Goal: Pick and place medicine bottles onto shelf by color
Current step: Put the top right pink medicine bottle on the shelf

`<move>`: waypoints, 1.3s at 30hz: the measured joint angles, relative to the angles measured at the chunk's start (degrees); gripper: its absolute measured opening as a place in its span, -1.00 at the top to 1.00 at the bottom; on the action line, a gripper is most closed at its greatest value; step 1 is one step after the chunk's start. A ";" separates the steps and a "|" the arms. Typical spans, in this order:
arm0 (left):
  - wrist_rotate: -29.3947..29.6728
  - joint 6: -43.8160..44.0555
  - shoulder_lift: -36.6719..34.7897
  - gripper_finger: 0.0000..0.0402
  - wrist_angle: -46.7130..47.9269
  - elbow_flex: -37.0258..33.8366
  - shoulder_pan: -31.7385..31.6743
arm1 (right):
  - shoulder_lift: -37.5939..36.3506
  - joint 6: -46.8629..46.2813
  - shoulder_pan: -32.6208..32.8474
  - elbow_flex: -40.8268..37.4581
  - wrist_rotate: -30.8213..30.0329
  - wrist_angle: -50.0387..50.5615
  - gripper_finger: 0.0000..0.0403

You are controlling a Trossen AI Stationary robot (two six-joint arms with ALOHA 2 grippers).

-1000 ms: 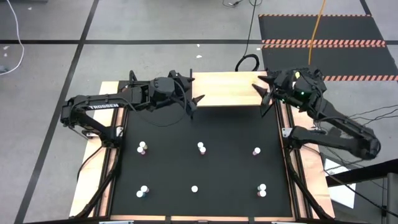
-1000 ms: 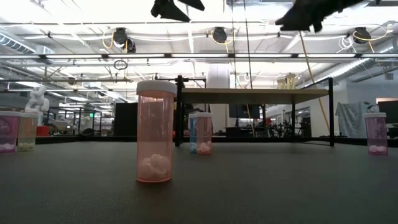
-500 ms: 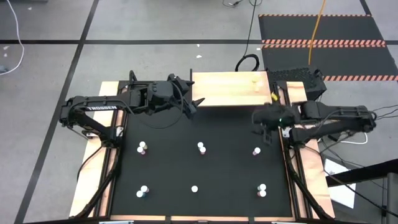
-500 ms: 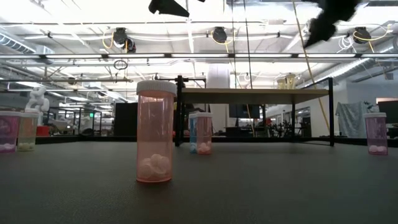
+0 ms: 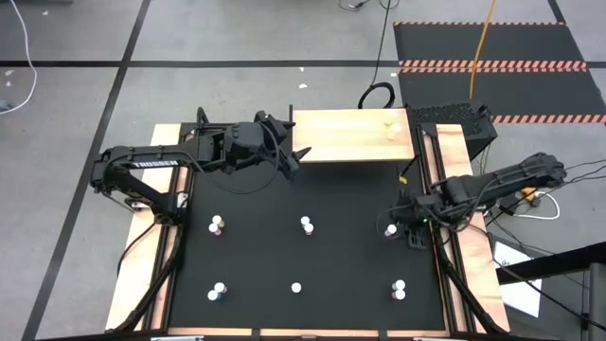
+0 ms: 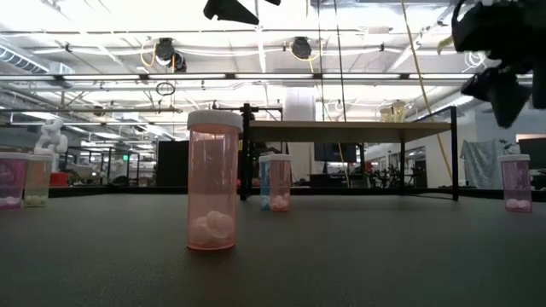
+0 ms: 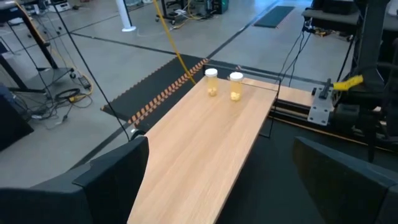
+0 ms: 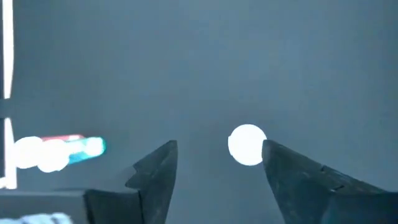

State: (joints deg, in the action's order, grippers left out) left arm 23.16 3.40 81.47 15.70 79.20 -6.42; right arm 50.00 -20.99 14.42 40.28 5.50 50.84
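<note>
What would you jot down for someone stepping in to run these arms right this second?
Right gripper: open, above the bottle at the mat's right side, cap between its fingers, not gripped.
Left gripper: open, empty, waiting at the shelf's left end.
Done: two yellow bottles stand on the shelf's far right end.
Left: ten bottles on the black mat, including some pink.

Light falls evenly from overhead, and the black surface (image 5: 303, 256) shows flat and matte from above, with almost no shadows. From table height, the ceiling lamps (image 6: 300, 47) glare white and wash out the top of the room, while the near pink bottle (image 6: 212, 181) stays crisp. My right end effector (image 6: 503, 60) smears into a dark blur there. My right wrist view is dim and bluish, with a bottle cap (image 8: 247, 145) blown out to a soft white disc.
</note>
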 joint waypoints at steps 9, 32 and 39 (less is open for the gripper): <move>0.02 -0.68 0.00 -0.95 0.84 -0.02 -1.18 | 3.62 3.10 0.72 -6.20 -6.54 -7.64 -0.28; -0.02 -2.03 0.00 -0.95 2.48 -0.04 -1.11 | 4.80 2.21 0.70 -6.20 -6.09 -7.20 -0.01; -0.02 -2.18 0.00 -0.95 2.62 -0.07 -1.11 | 8.12 2.20 0.70 -6.20 -5.35 -7.35 -0.01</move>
State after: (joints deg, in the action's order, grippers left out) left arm 23.14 1.22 81.47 18.33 79.13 -7.53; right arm 58.12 -18.79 15.11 34.09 0.14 43.49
